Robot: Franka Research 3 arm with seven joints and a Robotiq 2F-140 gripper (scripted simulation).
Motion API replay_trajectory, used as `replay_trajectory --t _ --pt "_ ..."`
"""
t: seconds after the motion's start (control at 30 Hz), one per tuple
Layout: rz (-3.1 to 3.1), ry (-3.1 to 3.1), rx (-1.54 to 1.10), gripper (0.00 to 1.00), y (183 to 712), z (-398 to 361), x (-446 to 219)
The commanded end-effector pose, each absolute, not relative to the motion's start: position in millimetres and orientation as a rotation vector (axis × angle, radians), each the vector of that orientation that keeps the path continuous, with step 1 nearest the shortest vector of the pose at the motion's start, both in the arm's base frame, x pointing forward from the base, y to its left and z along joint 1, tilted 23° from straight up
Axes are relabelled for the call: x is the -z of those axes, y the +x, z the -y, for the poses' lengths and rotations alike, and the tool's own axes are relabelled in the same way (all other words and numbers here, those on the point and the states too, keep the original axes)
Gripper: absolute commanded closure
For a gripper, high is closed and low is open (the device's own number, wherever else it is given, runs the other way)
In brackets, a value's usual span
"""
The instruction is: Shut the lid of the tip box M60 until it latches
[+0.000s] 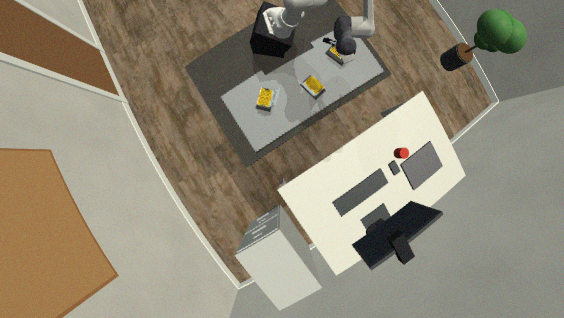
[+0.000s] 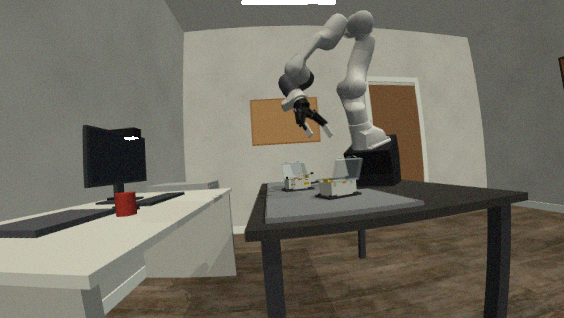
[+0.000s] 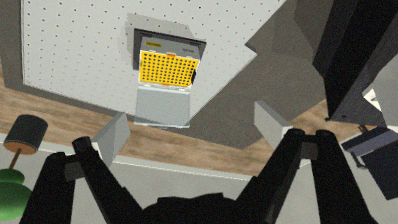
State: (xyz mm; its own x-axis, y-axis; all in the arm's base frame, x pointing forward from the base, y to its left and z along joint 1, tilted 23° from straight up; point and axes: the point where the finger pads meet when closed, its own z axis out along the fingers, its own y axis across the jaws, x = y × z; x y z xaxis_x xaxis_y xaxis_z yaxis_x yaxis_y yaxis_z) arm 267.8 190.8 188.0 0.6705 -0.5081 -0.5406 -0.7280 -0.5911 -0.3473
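Observation:
Three tip boxes with yellow inserts sit in a row on the grey mat: one at the left (image 1: 267, 98), one in the middle (image 1: 313, 86), and one (image 1: 336, 54) partly hidden under my arm. All lids I can see stand open. My gripper (image 2: 315, 129) is open and empty, high above the table over that third box. In the wrist view this box (image 3: 166, 68) lies on its dark holder plate (image 3: 170, 46), with its open lid (image 3: 163, 106) pointing towards me, between my spread fingers. The ID stickers are too small to read.
My black base pedestal (image 1: 270, 32) stands at the table's edge near the boxes. A white desk (image 1: 372, 190) with a monitor, a keyboard and a red cup (image 1: 401, 152) stands beside the table. A potted plant (image 1: 492, 35) is in the corner.

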Motion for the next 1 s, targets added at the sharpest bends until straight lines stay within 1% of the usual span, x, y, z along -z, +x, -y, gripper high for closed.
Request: replay_trajectory --t 0.0,0.07,0.97 --pt "-0.917 -2.346 -0.466 0.0 282 -193 -171" --pt "-0.917 -2.346 -0.466 0.0 282 -193 -171" --pt "-0.917 -2.346 -0.466 0.0 314 -228 -56"
